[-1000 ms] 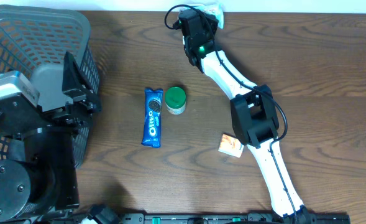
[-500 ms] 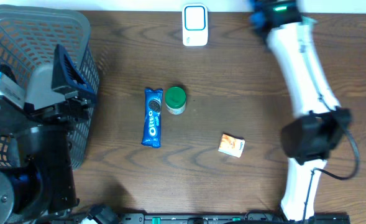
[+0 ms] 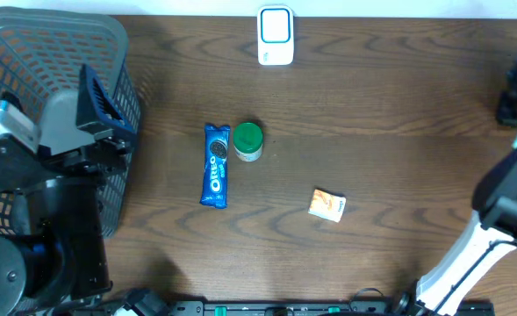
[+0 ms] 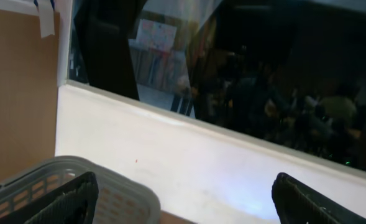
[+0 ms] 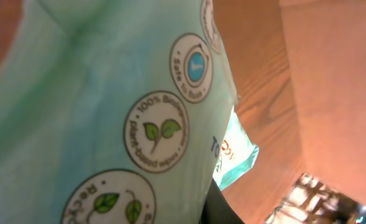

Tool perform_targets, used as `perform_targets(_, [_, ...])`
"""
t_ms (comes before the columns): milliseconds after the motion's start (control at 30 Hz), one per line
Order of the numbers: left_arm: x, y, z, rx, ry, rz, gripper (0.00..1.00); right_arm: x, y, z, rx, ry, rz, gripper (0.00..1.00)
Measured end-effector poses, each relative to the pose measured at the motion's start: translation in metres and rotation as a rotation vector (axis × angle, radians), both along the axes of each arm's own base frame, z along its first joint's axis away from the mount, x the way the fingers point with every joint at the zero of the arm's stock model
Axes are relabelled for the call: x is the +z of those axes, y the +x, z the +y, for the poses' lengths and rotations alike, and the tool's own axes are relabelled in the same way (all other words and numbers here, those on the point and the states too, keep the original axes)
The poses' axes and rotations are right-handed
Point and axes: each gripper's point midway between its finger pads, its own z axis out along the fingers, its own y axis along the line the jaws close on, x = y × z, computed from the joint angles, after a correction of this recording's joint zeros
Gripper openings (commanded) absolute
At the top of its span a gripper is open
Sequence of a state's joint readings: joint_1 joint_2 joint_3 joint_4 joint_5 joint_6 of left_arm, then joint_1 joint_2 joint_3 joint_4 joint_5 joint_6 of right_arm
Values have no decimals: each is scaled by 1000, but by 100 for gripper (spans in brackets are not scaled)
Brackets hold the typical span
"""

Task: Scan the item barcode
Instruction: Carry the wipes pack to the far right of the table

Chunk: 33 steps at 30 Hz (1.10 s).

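Observation:
A mint-green packet (image 5: 108, 106) with round leaf labels fills the right wrist view, pressed close against the camera. My right gripper (image 5: 207, 214) is shut on it, and only one dark finger (image 5: 235, 208) shows below the packet. No barcode shows on this face. In the overhead view the right arm (image 3: 513, 175) reaches to the picture's right edge, its gripper partly in frame. The white scanner (image 3: 276, 35) stands at the table's far edge, uncovered. My left gripper (image 4: 186, 205) is open and empty, held above the basket (image 3: 30, 53).
On the table lie a blue Oreo pack (image 3: 216, 164), a green-lidded jar (image 3: 247, 140) beside it, and a small orange box (image 3: 326, 205). The grey mesh basket fills the left end. A white wall (image 4: 220, 162) shows beyond it.
The right arm has swung from over the scanner at the far middle out to the picture's right edge, uncovering the scanner. The left arm has barely moved.

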<state>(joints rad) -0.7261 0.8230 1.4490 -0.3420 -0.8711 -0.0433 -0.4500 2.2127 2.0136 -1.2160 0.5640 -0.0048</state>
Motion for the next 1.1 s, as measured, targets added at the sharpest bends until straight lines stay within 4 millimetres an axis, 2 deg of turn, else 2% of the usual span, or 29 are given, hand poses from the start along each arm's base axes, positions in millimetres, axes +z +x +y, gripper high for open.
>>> perform_targets(100, [3, -1, 0, 0, -12, -13, 89, -24, -32, -30, -94, 26, 13, 7])
perform_targets(200, [10, -2, 1, 0, -37, -42, 90, -43, -57, -45, -155, 58, 27, 13])
perform_targets(233, [11, -2, 2, 0, -44, -49, 89, -48, -64, -47, -171, 75, 31, 20])
perform_targets(300, [14, -3, 2, 0, -53, -60, 89, -57, -76, -51, -205, 113, 28, 66])
perform_targets(367, [14, -3, 3, 6, -39, -58, 89, -61, -81, -53, -224, 141, 14, 99])
perform_targets(567, [18, -4, 7, 37, 79, -45, 89, -66, -79, -49, -222, 210, -29, 99])
perform_targets(667, [20, -9, 23, 98, 114, -44, 89, -64, -68, -38, -193, 253, -67, 99])
perform_targets(800, [23, -29, 59, 222, 110, -65, 89, -36, -41, -15, -120, 308, -187, 99])
perform_targets(867, [22, -46, 78, 286, 95, -88, 90, -7, -23, 3, -61, 327, -282, 99])
perform_targets(933, [18, -61, 89, 314, 92, -104, 89, 25, -9, 20, 0, 337, -372, 99])
perform_targets(967, [13, -69, 93, 319, 98, -111, 89, 48, -1, 33, 45, 339, -428, 99])
perform_targets(1100, [5, -100, 98, 292, 113, -183, 90, 113, 14, 78, 181, 352, -582, 99])
